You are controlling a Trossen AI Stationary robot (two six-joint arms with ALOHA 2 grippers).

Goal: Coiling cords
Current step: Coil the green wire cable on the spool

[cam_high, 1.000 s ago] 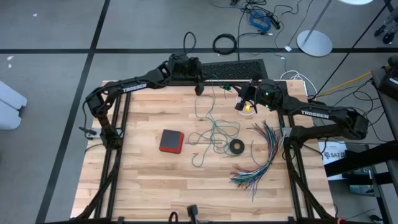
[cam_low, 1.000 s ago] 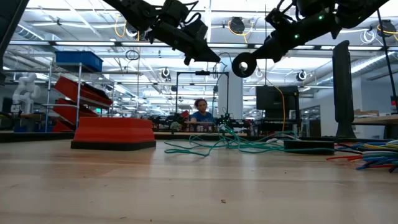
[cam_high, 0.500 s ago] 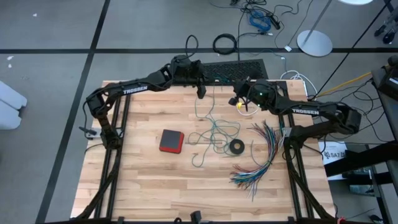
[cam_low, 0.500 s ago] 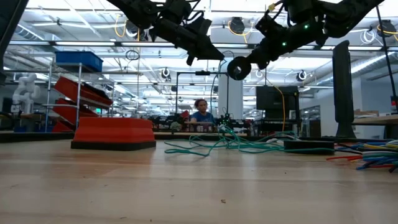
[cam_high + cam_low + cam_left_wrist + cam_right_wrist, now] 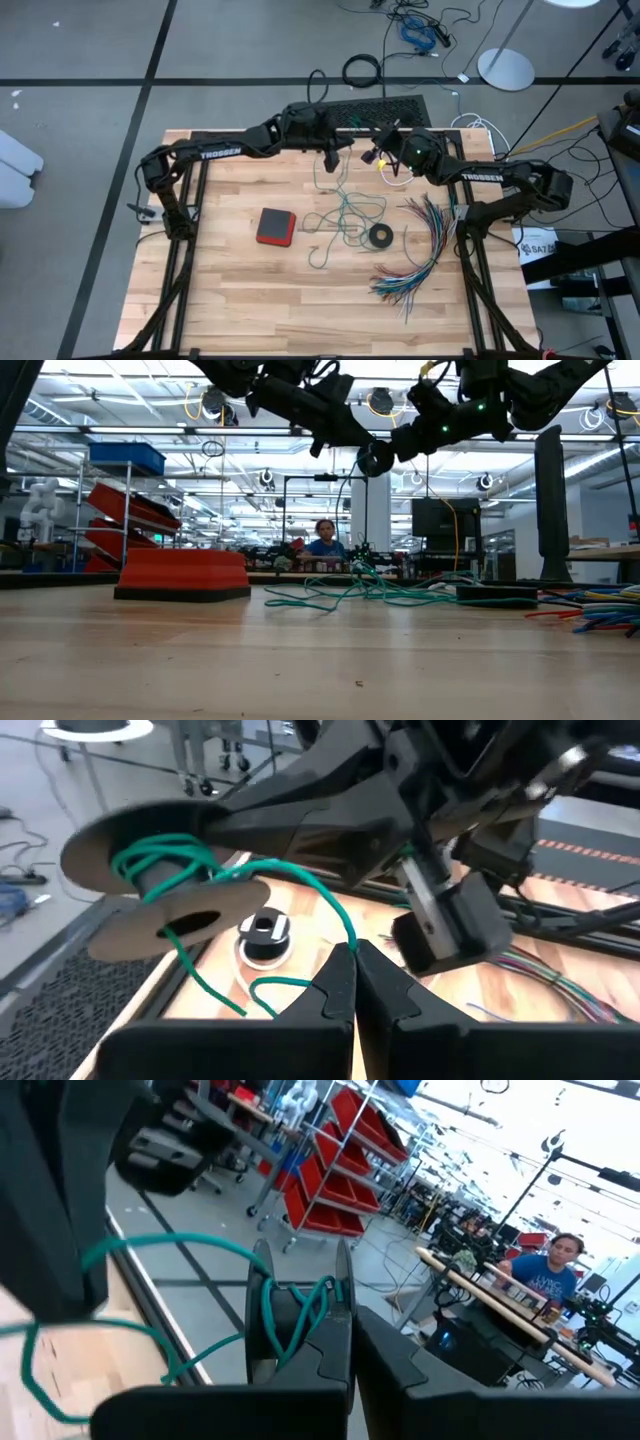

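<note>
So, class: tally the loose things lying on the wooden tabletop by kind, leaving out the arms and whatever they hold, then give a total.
Red and black block: 1
Black tape-like ring: 1
Fanned bundle of multicoloured wires: 1
Teal-green cord, partly trailing on the table: 1
Small black spool with white cord: 1
Total: 5

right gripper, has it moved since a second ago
Yes. In the high view the right gripper has shifted left toward the left gripper, judged against the black ring on the table.
</note>
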